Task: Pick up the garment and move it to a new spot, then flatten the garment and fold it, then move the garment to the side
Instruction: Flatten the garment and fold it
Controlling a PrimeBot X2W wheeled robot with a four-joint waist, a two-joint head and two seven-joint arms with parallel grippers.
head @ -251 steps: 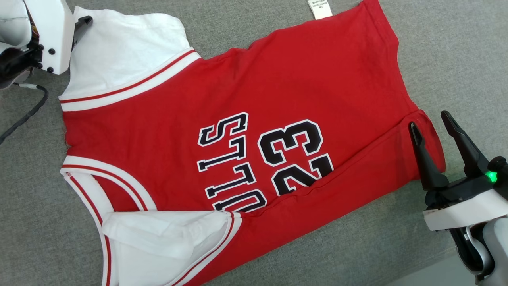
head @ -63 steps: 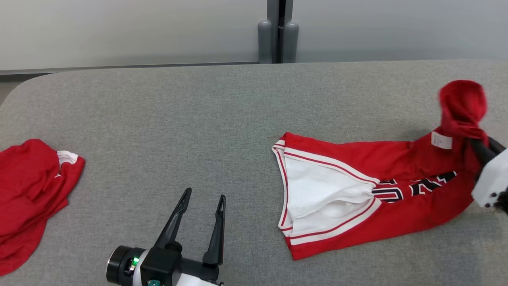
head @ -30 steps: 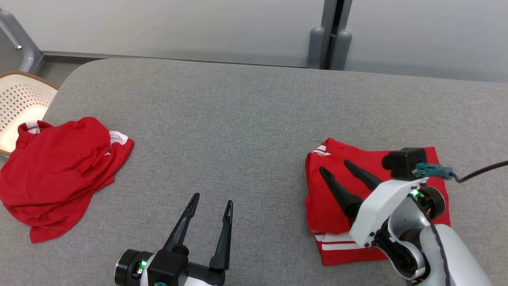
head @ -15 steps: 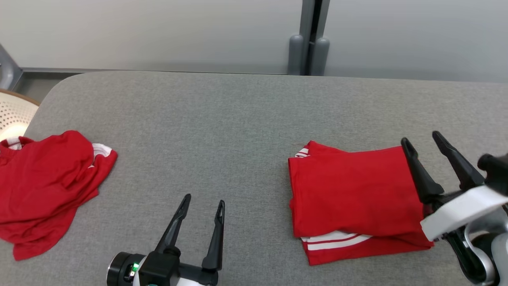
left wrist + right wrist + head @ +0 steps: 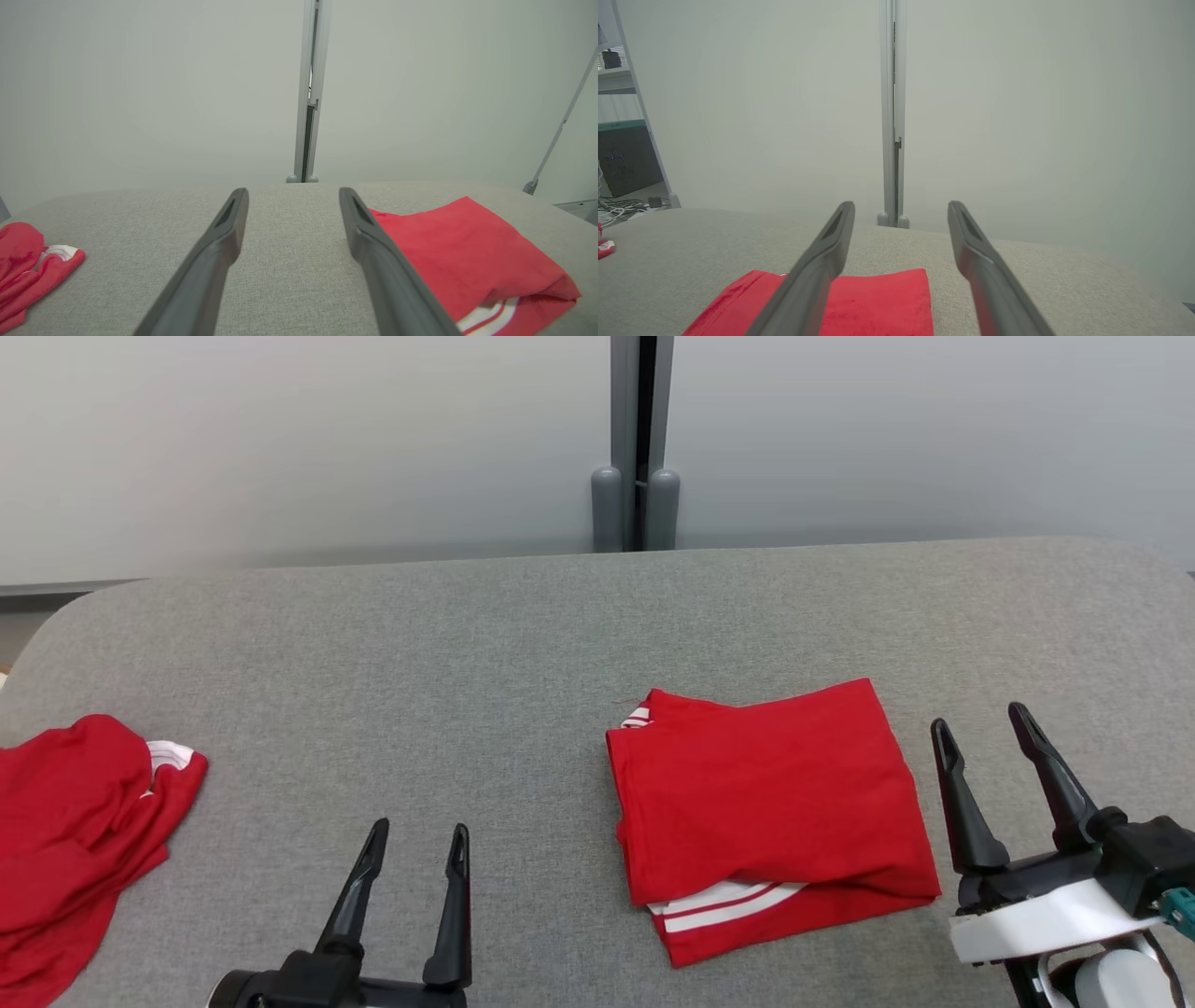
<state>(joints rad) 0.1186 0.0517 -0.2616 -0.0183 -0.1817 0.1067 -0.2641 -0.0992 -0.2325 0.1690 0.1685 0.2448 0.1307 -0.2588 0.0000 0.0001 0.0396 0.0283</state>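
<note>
On the grey worktop we note, at far left, a crumpled red cloth, possibly a second jersey, cut by the frame edge. The left jaws stand spread wide, holding nothing. Right of centre lies the garment, folded flat. Just beside its right edge, the right jaws stand spread, empty and apart from it.

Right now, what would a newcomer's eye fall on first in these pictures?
A neatly folded red garment with white stripes lies right of centre on the grey fabric table, beside the open right gripper. A crumpled red garment sits heaped at the table's left edge, and the open left gripper hovers near the front.
</note>
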